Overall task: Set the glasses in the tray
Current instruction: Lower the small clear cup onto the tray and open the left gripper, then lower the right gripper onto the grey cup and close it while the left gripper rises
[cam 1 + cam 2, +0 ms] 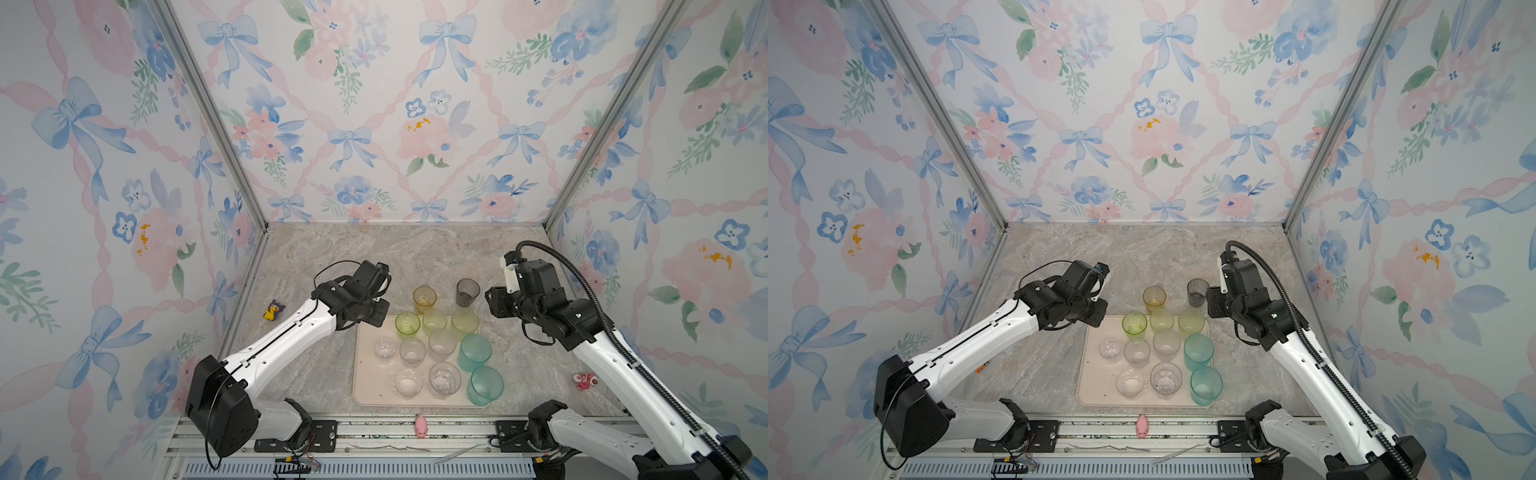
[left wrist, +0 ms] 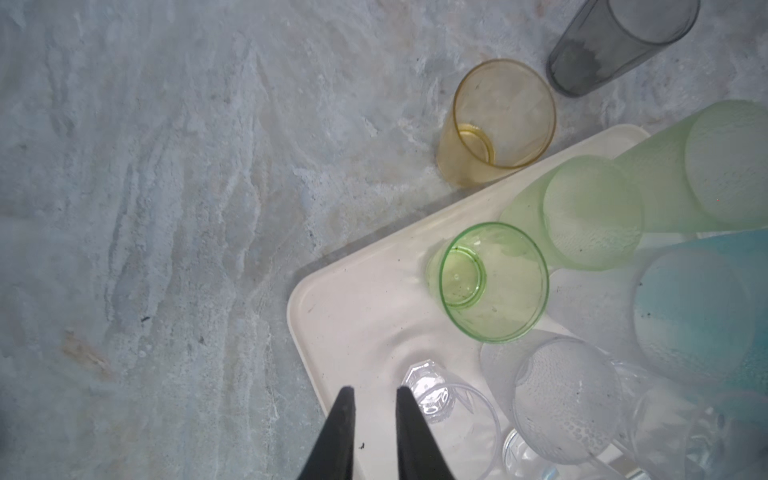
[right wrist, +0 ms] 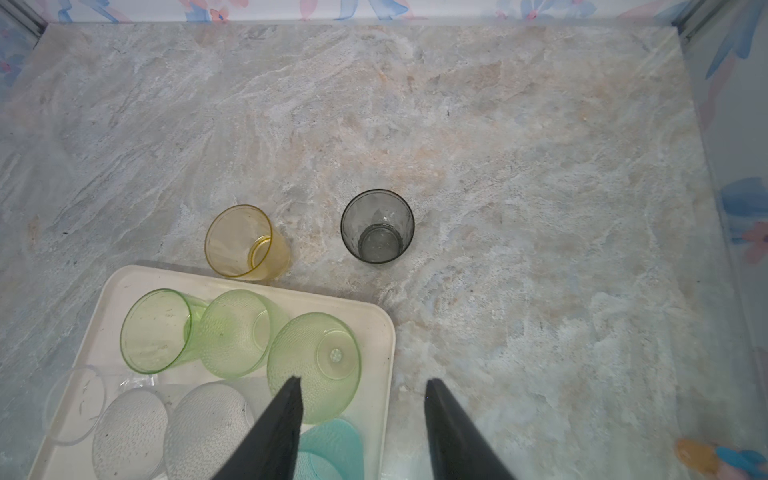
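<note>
The cream tray point(image 1: 365, 386) lies at the front middle of the marble table and holds several glasses: three green ones along its far edge point(image 1: 407, 323), two tall teal ones point(image 1: 475, 351) on its right side, and several clear or frosted ones point(image 1: 411, 351). An amber glass point(image 1: 424, 298) and a smoky grey glass point(image 1: 467, 292) stand upright on the table just beyond the tray. My left gripper point(image 2: 371, 390) hovers over the tray's far left corner, slightly open and empty. My right gripper point(image 3: 361, 382) hangs half open and empty over the tray's far right edge, short of the grey glass point(image 3: 377, 226).
A yellow-and-blue duck toy point(image 1: 273, 310) sits by the left wall. A pink-and-white toy point(image 1: 585, 380) lies right of the tray, under the right arm. A pink pig point(image 1: 421, 426) rests on the front rail. Flowered walls close in three sides.
</note>
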You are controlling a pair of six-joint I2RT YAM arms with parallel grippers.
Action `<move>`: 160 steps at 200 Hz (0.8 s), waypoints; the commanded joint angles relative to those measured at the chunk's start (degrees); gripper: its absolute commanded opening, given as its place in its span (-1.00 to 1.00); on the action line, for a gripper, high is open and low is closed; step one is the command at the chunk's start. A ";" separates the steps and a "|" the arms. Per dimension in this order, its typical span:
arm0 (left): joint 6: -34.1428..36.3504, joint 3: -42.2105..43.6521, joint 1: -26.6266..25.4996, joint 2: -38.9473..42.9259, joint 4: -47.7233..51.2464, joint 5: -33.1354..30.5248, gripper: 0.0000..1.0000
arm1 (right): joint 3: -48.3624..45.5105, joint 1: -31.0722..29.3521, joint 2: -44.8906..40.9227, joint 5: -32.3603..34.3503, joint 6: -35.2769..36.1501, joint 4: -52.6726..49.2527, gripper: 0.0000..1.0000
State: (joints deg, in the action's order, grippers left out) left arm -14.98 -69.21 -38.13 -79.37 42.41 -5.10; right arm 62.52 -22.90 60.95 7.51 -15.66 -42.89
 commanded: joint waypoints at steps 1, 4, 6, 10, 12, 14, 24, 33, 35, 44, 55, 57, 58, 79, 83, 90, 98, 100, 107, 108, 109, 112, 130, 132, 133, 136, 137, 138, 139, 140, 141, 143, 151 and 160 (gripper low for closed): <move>3.94 -5.02 0.81 -4.76 -0.54 -0.83 -0.57 | 1.68 4.59 4.20 -2.28 1.37 -1.21 -0.08; 4.06 -5.66 0.81 -5.18 -0.57 -0.85 -0.57 | 1.81 5.13 5.04 -2.83 1.53 -1.00 -0.10; 4.14 -6.09 0.79 -5.62 -0.64 -0.78 -0.58 | 1.81 5.66 5.58 -3.20 1.58 -0.91 -0.11; 4.21 -6.75 0.88 -6.25 -0.89 -0.77 -0.58 | 1.91 6.57 6.64 -4.10 1.74 -0.57 -0.13; 4.31 -7.08 0.93 -6.52 -0.96 -0.65 -0.58 | 2.01 6.97 7.23 -4.55 1.83 -0.36 -0.14; 4.34 -7.34 0.86 -6.85 -0.98 -0.69 -0.58 | 2.06 7.25 7.78 -5.08 1.88 -0.18 -0.15; 4.44 -8.33 0.93 -7.73 -1.72 -0.28 -0.58 | 2.52 8.87 10.58 -7.51 2.12 0.66 -0.18; 4.61 -8.40 1.10 -8.08 -2.90 0.20 -0.57 | 2.98 9.77 12.97 -9.00 2.45 1.42 -0.21; 4.61 -8.35 1.25 -8.06 -3.22 0.36 -0.57 | 3.14 9.90 13.43 -9.22 2.51 1.68 -0.21; 4.61 -7.91 1.85 -7.96 -4.63 1.52 -0.57 | 3.75 9.99 15.65 -9.97 2.78 2.46 -0.23; 4.46 -6.40 2.94 -7.21 -7.26 2.91 -0.57 | 4.67 10.23 18.12 -10.66 3.00 3.34 -0.24; 4.38 -6.10 3.18 -7.03 -7.78 3.19 -0.57 | 4.84 10.24 18.48 -10.74 3.00 3.52 -0.24; 4.36 -5.88 3.25 -6.89 -8.05 3.36 -0.57 | 4.95 10.24 18.75 -10.75 3.05 3.61 -0.24; 3.17 -2.07 5.21 -4.45 -13.04 6.18 -0.57 | 7.47 10.72 23.73 -10.85 3.67 4.20 -0.25; 2.97 -1.44 5.45 -3.97 -13.88 6.60 -0.57 | 7.95 10.83 24.68 -10.85 3.78 4.36 -0.25; 2.64 -0.51 5.71 -3.17 -14.95 7.06 -0.56 | 8.67 10.95 26.21 -10.87 3.96 4.63 -0.25; 2.42 0.46 6.10 -2.28 -15.95 7.69 -0.56 | 9.60 11.10 27.88 -10.87 4.13 4.66 -0.26; 2.35 0.63 6.15 -2.01 -16.13 7.86 -0.56 | 9.87 11.11 28.30 -10.88 4.21 4.73 -0.26; 2.25 1.10 6.41 -1.56 -16.47 8.30 -0.56 | 10.62 11.26 29.57 -10.80 4.32 4.75 -0.27; 2.20 1.14 6.45 -1.43 -16.52 8.33 -0.56 | 10.75 11.28 29.71 -10.78 4.28 4.75 -0.27; 2.18 1.20 6.51 -1.37 -16.55 8.39 -0.56 | 10.89 11.29 30.00 -10.81 4.30 4.75 -0.27; 2.15 1.37 6.57 -1.15 -16.64 8.40 -0.55 | 11.17 11.34 30.61 -10.71 4.31 4.79 -0.28; 2.24 2.00 7.18 -0.14 -16.66 8.32 -0.54 | 12.80 11.57 33.49 -10.60 4.37 4.84 -0.29; 2.24 2.02 7.23 -0.05 -16.66 8.28 -0.54 | 12.98 11.56 33.52 -10.59 4.40 4.84 -0.29; 2.24 2.04 7.30 -0.02 -16.62 8.27 -0.55 | 13.06 11.56 33.53 -10.59 4.45 4.84 -0.29; 2.24 2.17 7.43 0.13 -16.61 8.33 -0.54 | 13.25 11.59 34.76 -10.63 4.49 4.91 -0.30; 2.24 2.20 7.48 0.15 -16.64 8.34 -0.54 | 13.33 11.57 35.03 -10.61 4.50 4.92 -0.30; 2.24 2.22 7.47 0.21 -16.65 8.35 -0.55 | 13.37 11.57 35.25 -10.60 4.45 4.92 -0.30; 2.28 2.27 7.46 0.24 -16.61 8.31 -0.54 | 13.44 11.56 35.45 -10.59 4.48 4.92 -0.30; 2.30 2.26 7.50 0.26 -16.64 8.29 -0.54 | 13.52 11.56 35.63 -10.59 4.49 4.92 -0.30; 2.32 2.33 7.57 0.35 -16.60 8.32 -0.54 | 13.60 11.56 35.77 -10.59 4.49 4.97 -0.30; 2.32 2.44 7.66 0.47 -16.63 8.28 -0.55 | 13.70 11.56 36.07 -10.63 4.56 4.94 -0.31; 2.39 2.64 7.93 0.82 -16.62 8.35 -0.54 | 14.19 11.57 37.21 -10.78 4.59 4.84 -0.32; 2.41 2.83 8.30 1.26 -16.60 8.27 -0.54 | 14.63 11.56 38.21 -10.85 4.56 4.67 -0.34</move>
State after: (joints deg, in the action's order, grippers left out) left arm -12.23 -67.44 -30.89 -80.05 27.14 2.17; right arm 74.81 -11.88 96.20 -2.76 -11.92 -38.09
